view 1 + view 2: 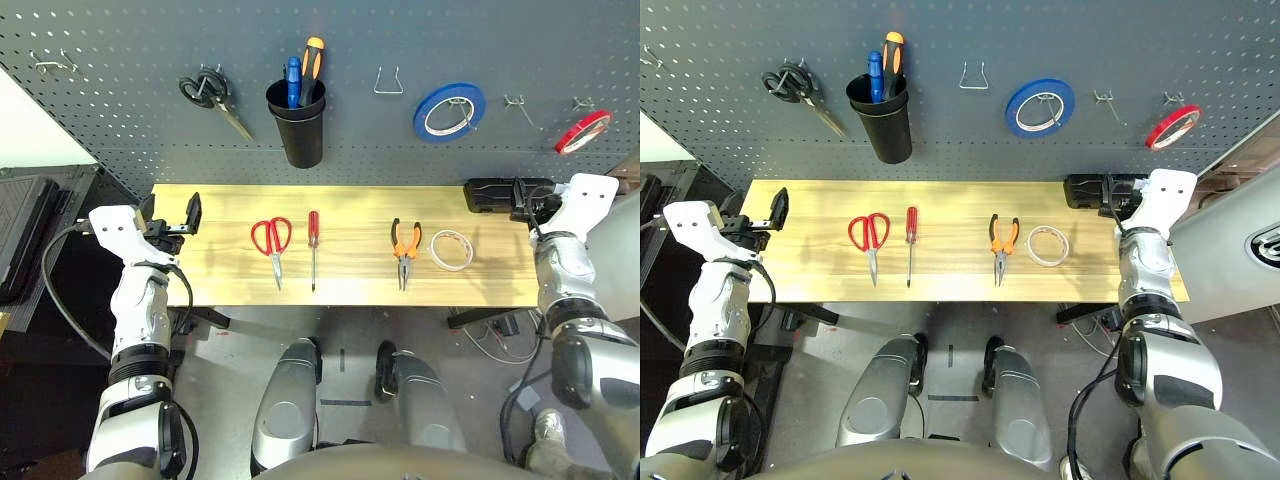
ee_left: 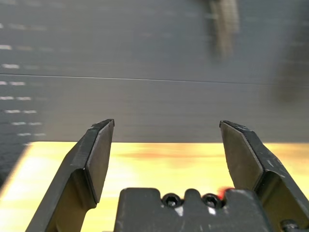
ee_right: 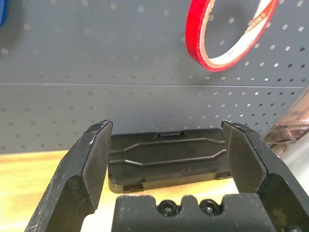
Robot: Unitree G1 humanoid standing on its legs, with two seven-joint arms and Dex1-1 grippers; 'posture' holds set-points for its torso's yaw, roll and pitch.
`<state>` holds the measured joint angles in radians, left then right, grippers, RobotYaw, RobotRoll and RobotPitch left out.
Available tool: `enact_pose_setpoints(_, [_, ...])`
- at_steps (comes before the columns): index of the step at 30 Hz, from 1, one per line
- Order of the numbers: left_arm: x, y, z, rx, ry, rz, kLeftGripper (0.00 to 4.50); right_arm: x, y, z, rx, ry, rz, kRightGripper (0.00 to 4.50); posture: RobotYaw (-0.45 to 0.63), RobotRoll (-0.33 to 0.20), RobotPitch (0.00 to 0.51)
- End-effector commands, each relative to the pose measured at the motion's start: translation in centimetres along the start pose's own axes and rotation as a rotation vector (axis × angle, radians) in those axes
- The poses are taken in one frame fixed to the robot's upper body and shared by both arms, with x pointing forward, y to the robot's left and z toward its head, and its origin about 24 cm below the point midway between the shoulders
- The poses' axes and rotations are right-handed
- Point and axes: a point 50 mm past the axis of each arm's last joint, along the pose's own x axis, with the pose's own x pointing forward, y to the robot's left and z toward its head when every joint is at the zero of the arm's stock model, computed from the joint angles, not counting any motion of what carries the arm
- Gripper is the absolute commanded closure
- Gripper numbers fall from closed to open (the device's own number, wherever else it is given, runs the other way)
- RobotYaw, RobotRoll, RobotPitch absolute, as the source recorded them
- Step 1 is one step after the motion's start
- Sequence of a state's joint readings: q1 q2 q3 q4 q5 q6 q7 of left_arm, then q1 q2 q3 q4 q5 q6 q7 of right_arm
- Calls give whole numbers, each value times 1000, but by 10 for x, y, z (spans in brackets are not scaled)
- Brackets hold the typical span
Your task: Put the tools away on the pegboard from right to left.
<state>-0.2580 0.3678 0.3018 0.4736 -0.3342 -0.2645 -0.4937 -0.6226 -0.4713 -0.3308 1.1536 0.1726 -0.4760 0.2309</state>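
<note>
Tools lie in a row along the bench [image 1: 200, 290]: tape roll [image 1: 451, 249] nearest the right edge, then pliers [image 1: 404, 246], screwdriver [image 1: 313, 244], scissors [image 1: 271, 243], likely ordered for right-to-left pickup. Left gripper [image 1: 172, 218] and right gripper [image 1: 528, 198] hover spread and empty at opposite edges; the pegboard [image 1: 120, 120] stands behind.

table [image 1: 220, 275]: pale wood, smooth | pegboard [image 1: 120, 110]: matt grey | cup [image 1: 297, 125]: black plastic
</note>
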Motion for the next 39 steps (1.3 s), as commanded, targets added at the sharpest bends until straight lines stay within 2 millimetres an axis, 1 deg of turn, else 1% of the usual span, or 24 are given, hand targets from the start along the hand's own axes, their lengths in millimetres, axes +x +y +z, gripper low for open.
enact_pose_setpoints(1, [-3,-20,-3,-25,44,-136,29,-5,-11,-7,-35,70,31,0,279,0,211])
enact_pose_setpoints(9, [-10,-68,0,-15,125,-502,29,-4,-18,-6,-154,198,208,0,276,0,218])
enact_pose_setpoints(14, [-13,-87,6,7,122,-636,29,-3,-18,-6,-200,270,303,0,266,0,227])
enact_pose_setpoints(17, [-16,-95,6,61,136,-727,29,-2,-16,-7,-234,326,359,0,258,0,236])
enact_pose_setpoints(21, [-18,-102,4,108,169,-815,29,-1,-12,-9,-255,395,432,0,256,0,240])
enact_pose_setpoints(26, [-24,-107,-4,176,248,-922,29,-2,1,-13,-264,478,590,0,251,0,256])
enact_pose_setpoints(32, [-26,-104,-13,279,316,-959,29,-4,20,-15,-348,539,775,0,251,0,282])
enact_pose_setpoints(39, [-29,-107,-14,305,322,-966,29,-3,45,-20,-431,627,923,0,264,0,317])
